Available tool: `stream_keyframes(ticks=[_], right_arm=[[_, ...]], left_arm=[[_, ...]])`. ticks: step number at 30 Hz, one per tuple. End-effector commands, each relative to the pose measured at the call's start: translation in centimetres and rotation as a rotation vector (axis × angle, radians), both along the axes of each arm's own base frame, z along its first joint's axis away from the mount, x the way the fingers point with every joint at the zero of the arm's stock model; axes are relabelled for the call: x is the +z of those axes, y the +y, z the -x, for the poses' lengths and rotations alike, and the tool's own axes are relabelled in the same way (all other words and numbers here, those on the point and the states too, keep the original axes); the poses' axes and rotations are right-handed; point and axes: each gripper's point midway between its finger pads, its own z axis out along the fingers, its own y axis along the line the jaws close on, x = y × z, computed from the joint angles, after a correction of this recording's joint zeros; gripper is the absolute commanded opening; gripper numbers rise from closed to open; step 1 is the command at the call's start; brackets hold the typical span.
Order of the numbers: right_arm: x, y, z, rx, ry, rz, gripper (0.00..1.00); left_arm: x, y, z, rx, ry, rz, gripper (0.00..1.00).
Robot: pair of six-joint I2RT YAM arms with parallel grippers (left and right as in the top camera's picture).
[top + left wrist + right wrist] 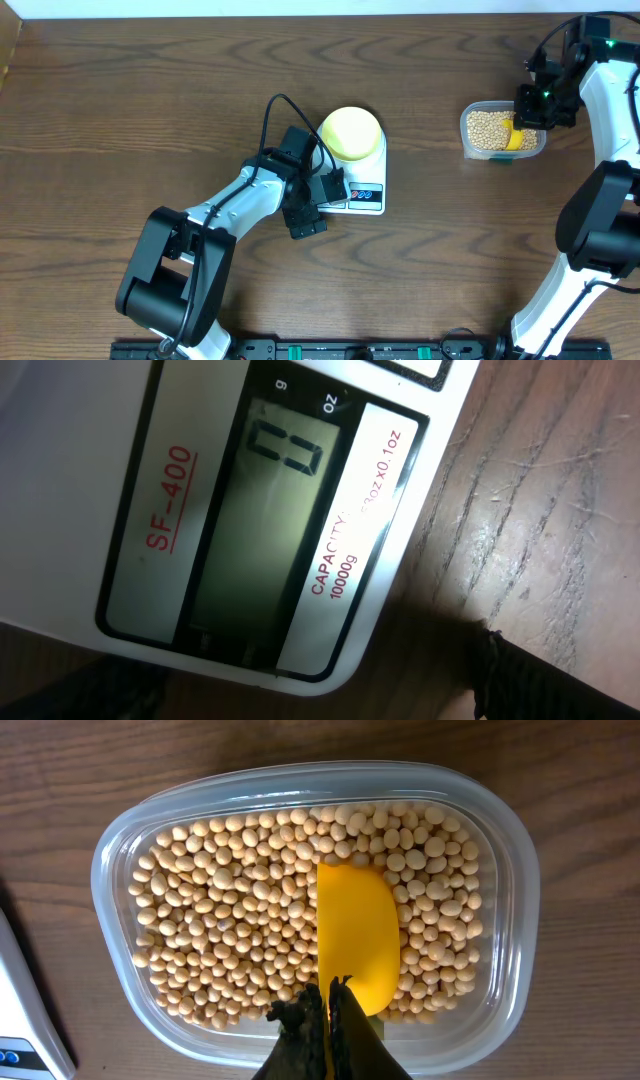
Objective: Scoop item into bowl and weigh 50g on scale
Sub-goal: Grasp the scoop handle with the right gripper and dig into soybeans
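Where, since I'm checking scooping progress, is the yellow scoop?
Overhead, the scoop lies at the right side of the table, inside the clear tub among the beans, held by the right end effector.

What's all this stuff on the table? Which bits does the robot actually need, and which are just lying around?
Needed: beans, tub holding them, scoop in the right gripper, bowl, scale under the bowl.
Just there: table, black rail at its near edge.

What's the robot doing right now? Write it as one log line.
step: scooping | right end effector: shut on scoop, in beans in tub | bowl: on scale, looks empty | display: zero
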Motion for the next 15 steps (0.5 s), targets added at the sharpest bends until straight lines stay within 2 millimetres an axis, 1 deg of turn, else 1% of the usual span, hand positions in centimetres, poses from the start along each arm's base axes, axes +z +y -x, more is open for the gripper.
stream_keyframes(ticks=[1,2,3,8,11,15], right_arm=[[-0.3,0.4,0.0,0.015,0.004,-0.018,0.01],[0.1,0.5,-0.1,0.016,-0.004,-0.026,0.01],[0.9,0.9,-0.5,0.019,-0.028,-0.046,0.01],[3.6,0.5,-0.7,0.019,-0.071,-0.016,0.01],[4.4,0.7,-0.7,0.041,-0.089,-0.003,0.01],[4.4,1.0,-0.7,0.080,-0.082,0.065,0.01]], left_arm=[[-2.0,-0.1,1.5,-0.044,0.066,-0.014,0.97],[-2.0,-0.1,1.5,-0.044,0.066,-0.014,0.98],[-2.0,-0.1,1.5,-0.044,0.066,-0.014,0.98],[-2.0,-0.1,1.5,-0.044,0.066,-0.014,0.98],[-2.0,-0.1,1.5,-0.044,0.066,-0.014,0.97],[-2.0,-0.1,1.5,-0.044,0.066,-0.014,0.97]])
